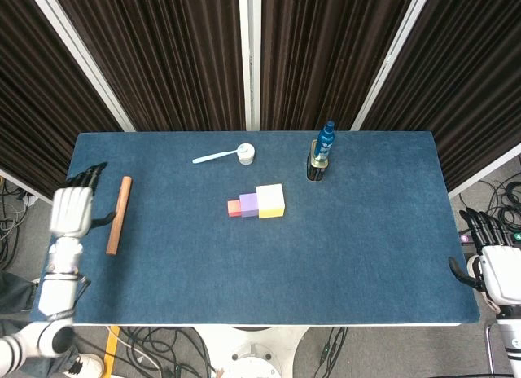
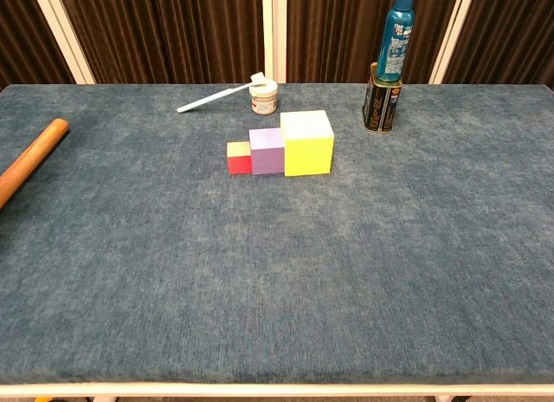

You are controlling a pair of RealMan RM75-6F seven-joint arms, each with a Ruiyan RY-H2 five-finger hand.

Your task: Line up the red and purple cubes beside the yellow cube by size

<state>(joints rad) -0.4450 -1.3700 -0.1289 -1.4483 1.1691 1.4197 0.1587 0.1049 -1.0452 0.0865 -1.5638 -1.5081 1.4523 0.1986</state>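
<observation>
Small red cube [image 2: 239, 158], mid purple cube [image 2: 267, 151] and large yellow cube [image 2: 306, 142] sit touching in a row mid-bench [image 2: 363, 263], smallest toward the left edge; left hand [image 1: 72, 211] over the left end and right hand [image 1: 493, 269] off the right edge, both fingers spread, holding nothing.

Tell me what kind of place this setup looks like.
Probably a robotics test room rather than a home: a table covered in blue cloth stands before dark curtains, with cables loose on the floor, and a robot's left hand and right hand at its edges.
</observation>
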